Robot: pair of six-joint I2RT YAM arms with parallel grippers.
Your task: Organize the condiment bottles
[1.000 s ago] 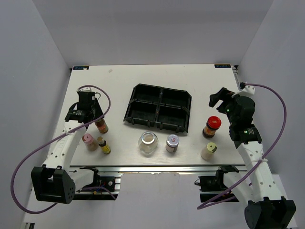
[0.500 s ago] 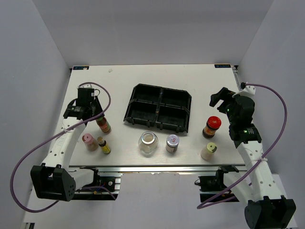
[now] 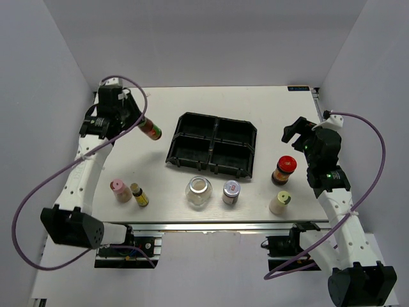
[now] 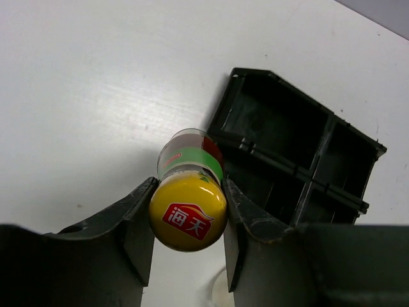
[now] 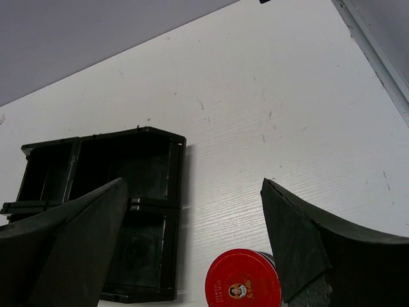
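Holding the slim dark bottle (image 4: 190, 167) tilted in my left gripper (image 4: 188, 220), upper left; best straighten it over a tray (image 3: 213, 141) compartment before lowering. Right gripper (image 5: 192, 217) gapes wide.

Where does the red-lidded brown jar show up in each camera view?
Top external: the red-lidded brown jar stands right of the black four-compartment tray.
Left wrist: not in it.
Right wrist: its red lid shows at the bottom edge, right of centre.
Shared landmark: the tray, visible in all three views.
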